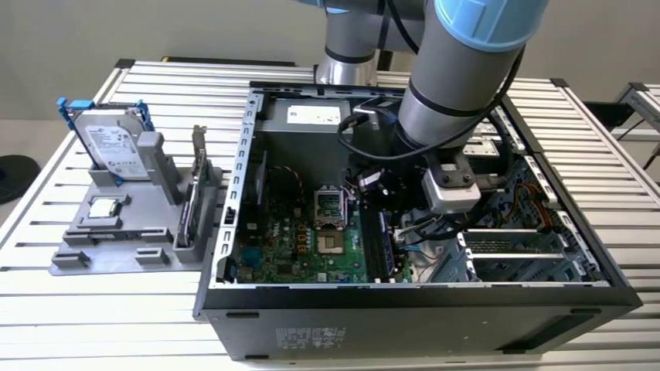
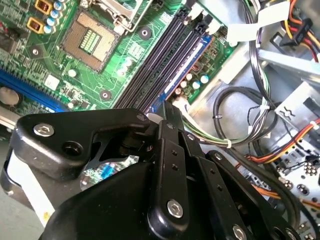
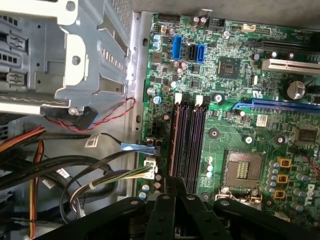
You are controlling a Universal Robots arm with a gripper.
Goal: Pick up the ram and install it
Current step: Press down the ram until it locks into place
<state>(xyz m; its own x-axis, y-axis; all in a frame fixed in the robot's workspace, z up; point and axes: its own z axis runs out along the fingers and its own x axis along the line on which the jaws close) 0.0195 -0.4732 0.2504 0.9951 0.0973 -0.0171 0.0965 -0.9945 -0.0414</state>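
My claw [image 3: 175, 184] looks clenched, right over one end of the ram [image 1: 378, 239]. The ram is standing edge-on along the motherboard's memory slots, with its long axis running straight away from my fingertips.

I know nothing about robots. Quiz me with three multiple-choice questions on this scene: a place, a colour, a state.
1. Where does the arm reach? A) into the computer case B) onto the grey stand C) under the table
2. The motherboard's colour? A) red B) green C) white
3. The processor socket is: A) empty B) covered by a fan C) taped over
A: the arm dips into the open case, above the memory slots. B: the motherboard is green. A: the socket's bare contacts show.
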